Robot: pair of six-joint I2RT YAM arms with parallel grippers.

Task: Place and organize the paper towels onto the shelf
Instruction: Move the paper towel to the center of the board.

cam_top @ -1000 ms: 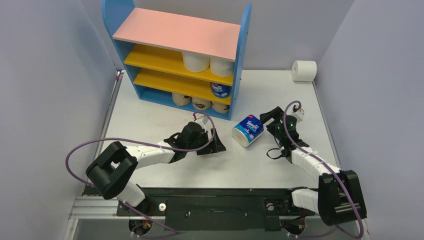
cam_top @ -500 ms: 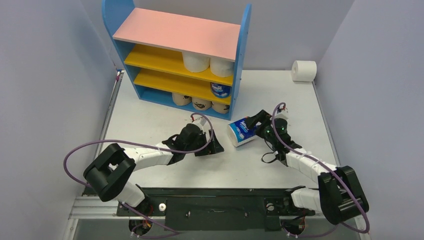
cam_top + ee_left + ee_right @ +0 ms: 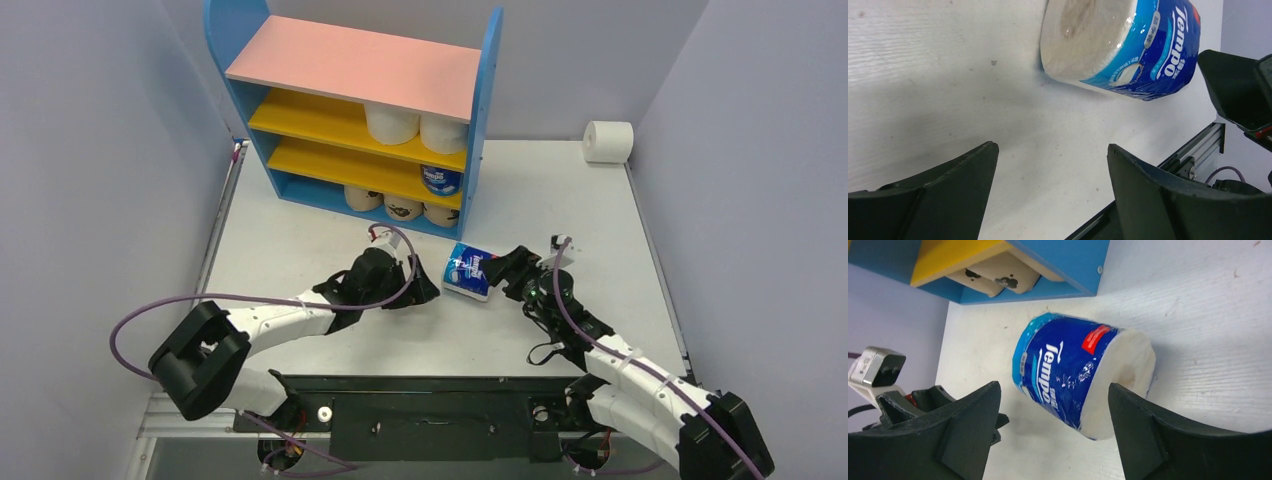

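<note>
Top view: eight rolls in all. The shelf (image 3: 355,70) holds six: two white rolls (image 3: 405,125) on the upper yellow board, one blue-wrapped roll (image 3: 441,180) on the lower, and three tan rolls (image 3: 403,208) on the base. A third white roll (image 3: 608,141) sits at the far right corner of the bench (image 3: 300,250). A second blue roll (image 3: 467,272) lies between the left tool (image 3: 425,290) and the right tool (image 3: 505,275).

Left wrist: fingers apart, holding nothing, with that roll on its side ahead.

Right wrist: fingers apart, with the roll near, just ahead.

The bench is white woodgrain and the walls (image 3: 90,150) are pale lavender.

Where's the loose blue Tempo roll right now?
Top view, centre: the blue roll lies on its side on the table between the left gripper and right gripper, in front of the right end of the shelf.
</note>
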